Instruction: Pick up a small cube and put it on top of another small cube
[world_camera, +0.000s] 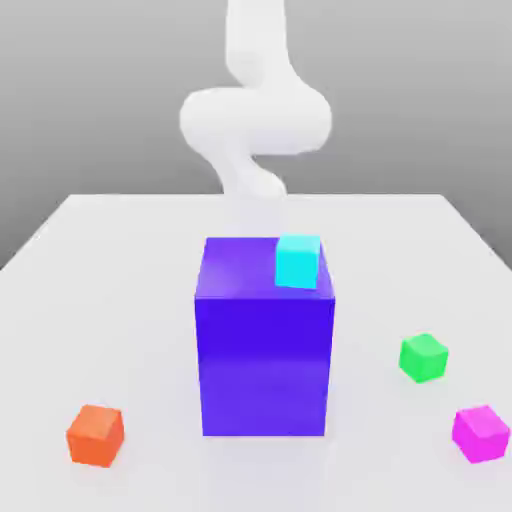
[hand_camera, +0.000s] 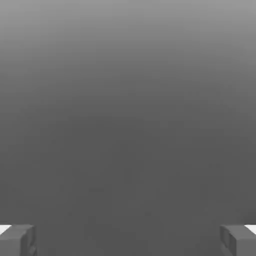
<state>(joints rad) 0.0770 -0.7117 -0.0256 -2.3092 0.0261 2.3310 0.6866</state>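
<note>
The small magenta-pink cube rests on the white table near the front edge, at the exterior view's right. A green cube sits a little behind it, and an orange cube lies near the front at the exterior view's left. A cyan cube stands on top of the tall blue block. My white arm rises behind that block, far from the magenta cube. In the hand view my gripper is open, its grey fingertips wide apart with nothing between them, facing plain grey background.
The tall blue block stands in the middle of the table, between the arm and the front cubes. Bare table surface lies around the block on both sides and between the orange and magenta cubes.
</note>
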